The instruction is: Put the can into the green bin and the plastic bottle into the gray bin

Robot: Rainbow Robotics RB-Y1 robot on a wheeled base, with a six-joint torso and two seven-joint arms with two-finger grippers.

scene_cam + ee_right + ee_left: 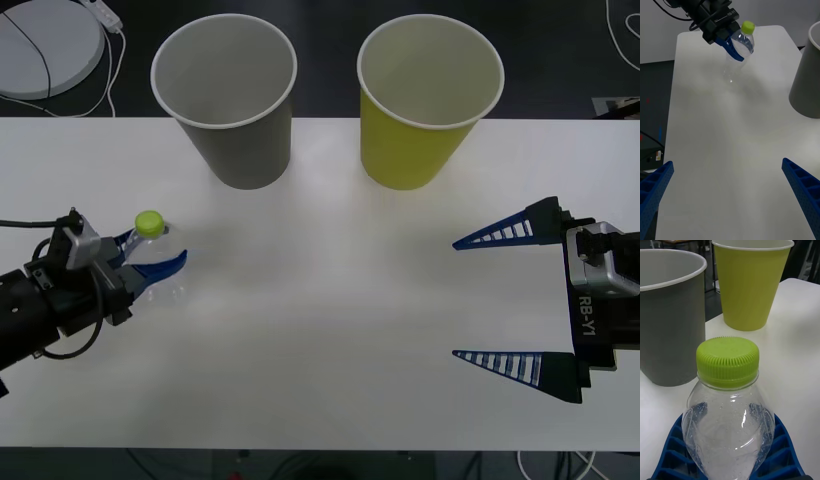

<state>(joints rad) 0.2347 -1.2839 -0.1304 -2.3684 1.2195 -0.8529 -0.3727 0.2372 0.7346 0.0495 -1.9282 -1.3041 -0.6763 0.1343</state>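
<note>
Your left hand (pixel 150 262) sits at about 9 o'clock on the white tabletop (pixel 330 330), its blue ribbed fingers (pixel 673 453) clamped around the plastic bottle (pixel 155 250). The bottle is clear, thin-walled and rounded at the shoulder, beaded with droplets inside, and topped by a lime-green screw cap with fine vertical knurling; seen from the right wrist, it stands upright with the fingers crossing its upper body.

The gray bin (pixel 232 100) stands at roughly 11 o'clock, toward the far edge of the tabletop. It is a tapered paper cup, matte gray outside, pale inside, with a rolled white rim. The green bin (pixel 425 100) stands at roughly 1 o'clock, just beside the gray one but not touching it: same tapered shape and white rim, yellow-green wall. Both are upright, mouths open upward. The bottle is well apart from both, on the gray bin's side.

Your right hand (pixel 495 298) is at about 3 o'clock, fingers spread wide and holding nothing; each finger is a blue, triangular, lattice-ribbed wedge tapering to a point.

The tabletop is smooth and glossy, with soft reflections.
</note>
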